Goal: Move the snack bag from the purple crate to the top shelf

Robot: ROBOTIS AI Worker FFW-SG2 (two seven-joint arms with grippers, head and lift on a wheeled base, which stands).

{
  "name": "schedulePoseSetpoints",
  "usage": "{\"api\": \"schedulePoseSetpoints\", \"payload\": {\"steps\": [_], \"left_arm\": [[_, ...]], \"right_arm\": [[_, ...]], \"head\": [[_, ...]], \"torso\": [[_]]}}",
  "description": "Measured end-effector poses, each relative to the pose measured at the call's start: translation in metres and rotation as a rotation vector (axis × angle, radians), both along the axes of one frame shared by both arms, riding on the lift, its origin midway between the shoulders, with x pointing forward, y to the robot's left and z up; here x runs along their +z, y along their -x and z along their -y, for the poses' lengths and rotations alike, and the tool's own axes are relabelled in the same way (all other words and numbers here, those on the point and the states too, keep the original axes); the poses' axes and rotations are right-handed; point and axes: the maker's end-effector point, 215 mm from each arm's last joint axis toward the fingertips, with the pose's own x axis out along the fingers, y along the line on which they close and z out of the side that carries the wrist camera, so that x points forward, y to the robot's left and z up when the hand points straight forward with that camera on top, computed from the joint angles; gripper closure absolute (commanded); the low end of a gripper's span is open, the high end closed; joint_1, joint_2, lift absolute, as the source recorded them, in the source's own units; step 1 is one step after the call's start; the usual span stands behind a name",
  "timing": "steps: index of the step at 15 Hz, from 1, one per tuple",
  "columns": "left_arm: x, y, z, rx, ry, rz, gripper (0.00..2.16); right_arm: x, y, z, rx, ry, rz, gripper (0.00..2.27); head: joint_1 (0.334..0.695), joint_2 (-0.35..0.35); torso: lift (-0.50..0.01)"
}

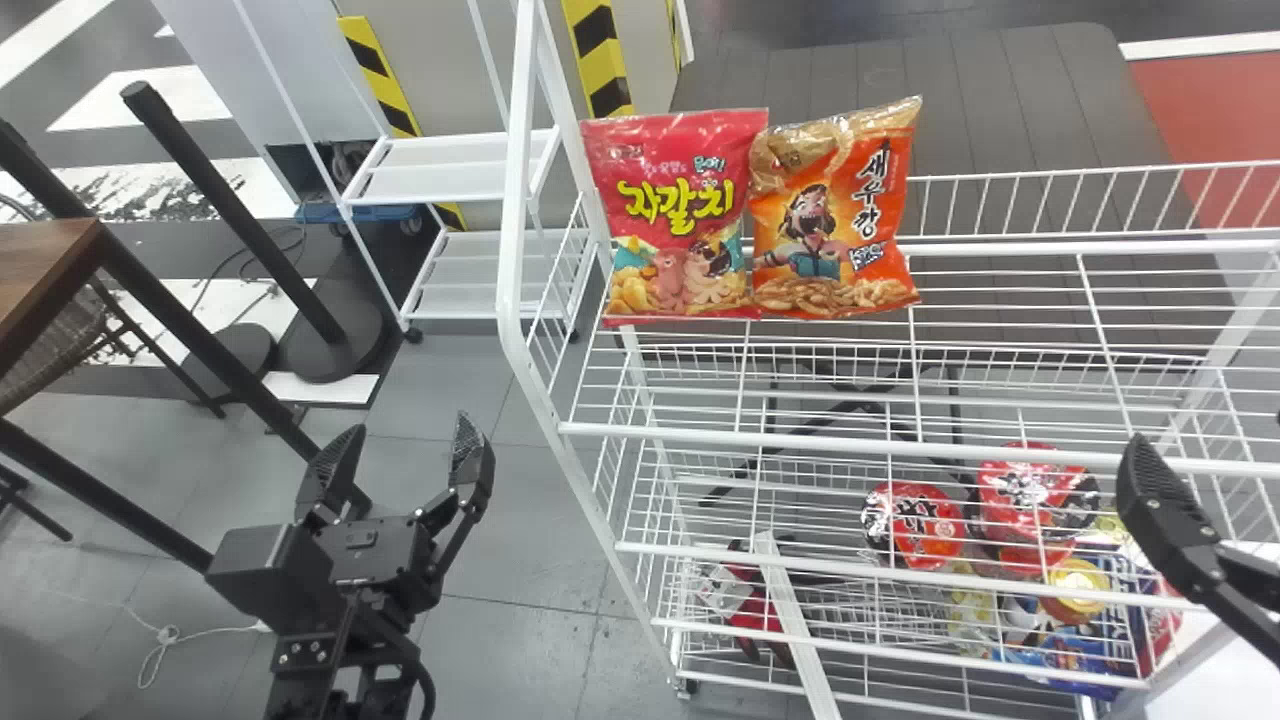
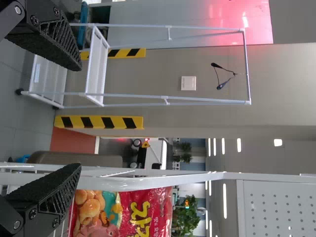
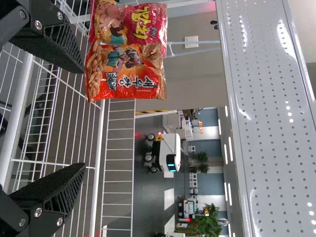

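Two snack bags stand side by side at the left end of the white rack's top shelf (image 1: pixel 830 385): a red bag (image 1: pixel 680 215) and, touching it on the right, an orange bag (image 1: pixel 835 215). My left gripper (image 1: pixel 405 455) is open and empty, left of the rack and over the floor. At the head view's right edge is part of my right gripper (image 1: pixel 1170 510), in front of the rack. The left wrist view has the left gripper (image 2: pixel 76 118) open, with the red bag (image 2: pixel 123 212) beyond it. In the right wrist view the right gripper (image 3: pixel 81 118) is open, apart from the orange bag (image 3: pixel 126 74).
Lower in the rack are red-lidded cups (image 1: pixel 915 525) and other packages (image 1: pixel 1080 590). A white post (image 1: pixel 515 250) rises at the rack's left end. A wooden table (image 1: pixel 45 260) stands at the far left, and a white cart (image 1: pixel 460 170) is behind.
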Motion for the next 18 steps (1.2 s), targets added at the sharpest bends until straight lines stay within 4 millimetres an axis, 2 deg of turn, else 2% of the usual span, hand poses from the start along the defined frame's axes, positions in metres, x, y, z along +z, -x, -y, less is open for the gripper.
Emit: {"api": "schedulePoseSetpoints", "payload": {"steps": [9,13,15,18], "left_arm": [[-0.001,0.0,0.002,-0.004,0.001,-0.002,0.13],[-0.001,0.0,0.002,-0.005,0.001,-0.004,0.13],[-0.002,0.0,0.003,-0.005,0.001,-0.007,0.13],[-0.003,0.0,0.003,-0.006,-0.001,-0.011,0.13]], "right_arm": [[-0.002,0.0,0.001,-0.006,0.003,-0.005,0.16],[-0.012,-0.001,0.008,-0.052,0.01,-0.04,0.16],[-0.024,-0.002,0.011,-0.09,0.008,-0.086,0.16],[-0.03,0.0,0.005,-0.072,0.007,-0.106,0.16]], "head": [[0.695,0.245],[0.695,0.235],[0.695,0.228],[0.695,0.234]], "torso": [[0.0],[-0.013],[-0.021],[-0.033]]}}
